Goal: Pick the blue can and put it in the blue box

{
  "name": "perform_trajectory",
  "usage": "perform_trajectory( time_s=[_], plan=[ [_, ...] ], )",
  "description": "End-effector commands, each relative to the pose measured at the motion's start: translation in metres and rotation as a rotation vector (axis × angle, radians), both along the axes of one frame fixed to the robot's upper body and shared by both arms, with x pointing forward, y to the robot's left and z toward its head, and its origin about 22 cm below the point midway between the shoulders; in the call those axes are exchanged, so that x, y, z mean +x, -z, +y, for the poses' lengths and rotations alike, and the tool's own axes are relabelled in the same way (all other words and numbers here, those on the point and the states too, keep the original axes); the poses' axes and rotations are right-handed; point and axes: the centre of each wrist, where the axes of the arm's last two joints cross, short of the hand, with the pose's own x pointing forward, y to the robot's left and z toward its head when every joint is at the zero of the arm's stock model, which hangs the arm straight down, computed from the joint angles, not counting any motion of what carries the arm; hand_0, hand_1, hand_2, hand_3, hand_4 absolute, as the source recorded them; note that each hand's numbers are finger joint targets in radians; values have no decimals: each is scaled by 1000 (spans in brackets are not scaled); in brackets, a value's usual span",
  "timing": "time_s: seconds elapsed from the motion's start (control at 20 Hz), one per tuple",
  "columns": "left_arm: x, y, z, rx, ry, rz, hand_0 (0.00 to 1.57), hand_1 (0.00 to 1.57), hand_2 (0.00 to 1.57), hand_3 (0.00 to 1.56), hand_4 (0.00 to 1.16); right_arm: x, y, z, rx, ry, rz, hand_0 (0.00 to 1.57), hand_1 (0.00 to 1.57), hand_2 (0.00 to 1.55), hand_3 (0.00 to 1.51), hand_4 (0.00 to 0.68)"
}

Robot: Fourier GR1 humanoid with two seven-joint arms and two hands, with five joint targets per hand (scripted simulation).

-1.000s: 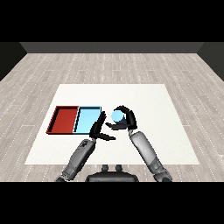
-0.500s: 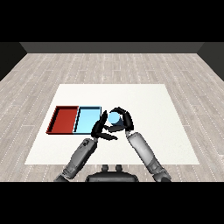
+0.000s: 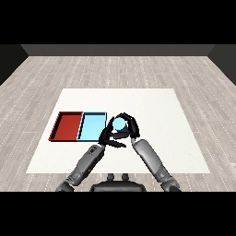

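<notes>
The blue can (image 3: 120, 124) is held above the table just right of the light blue tray (image 3: 91, 124). My right hand (image 3: 129, 126) is curled round it, fingers arching over its top. My left hand (image 3: 109, 136) sits low and to the left of the can with straight fingers spread, close under it. Whether the left hand touches the can I cannot tell. The can's lower part is hidden by the two hands.
A red tray (image 3: 67, 126) lies directly left of the light blue tray, sharing a wall. Both trays sit at the left of the white table (image 3: 156, 110). Grey wooden floor surrounds the table.
My right hand has carried the blue can leftward, closer to the light blue tray. The left hand stayed near it, just below and left.
</notes>
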Motion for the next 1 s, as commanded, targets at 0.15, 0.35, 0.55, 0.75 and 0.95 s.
perform_trajectory(
  time_s=[0.15, 0.35, 0.55, 0.75, 0.95],
  plan=[
    [19, 0, -2, -40, 28, 8, 0, 0, 0, 0, 0, 8, 1, 2, 75, -10, 21, 1460, 1460, 1458, 1394, 599],
    [8, -1, -10, 22, 20, -7, 0, 0, 0, 0, 193, -5, 16, 15, 102, -8, 27, 1463, 1463, 1453, 1384, 597],
    [14, -21, -31, 59, -10, 45, 0, 0, 0, 0, 505, -7, 8, 21, 127, -25, 31, 1475, 1475, 1469, 1396, 595],
    [10, 5, -30, 10, -102, 75, 434, 434, 622, 497, 571, -8, -4, 23, 183, -38, 37, 1473, 1473, 1456, 1392, 607],
    [19, 3, -21, -120, -99, 71, 1571, 1571, 1571, 1471, 747, -12, 13, 7, 227, -60, 50, 1459, 1459, 1442, 1395, 626]
  ],
)
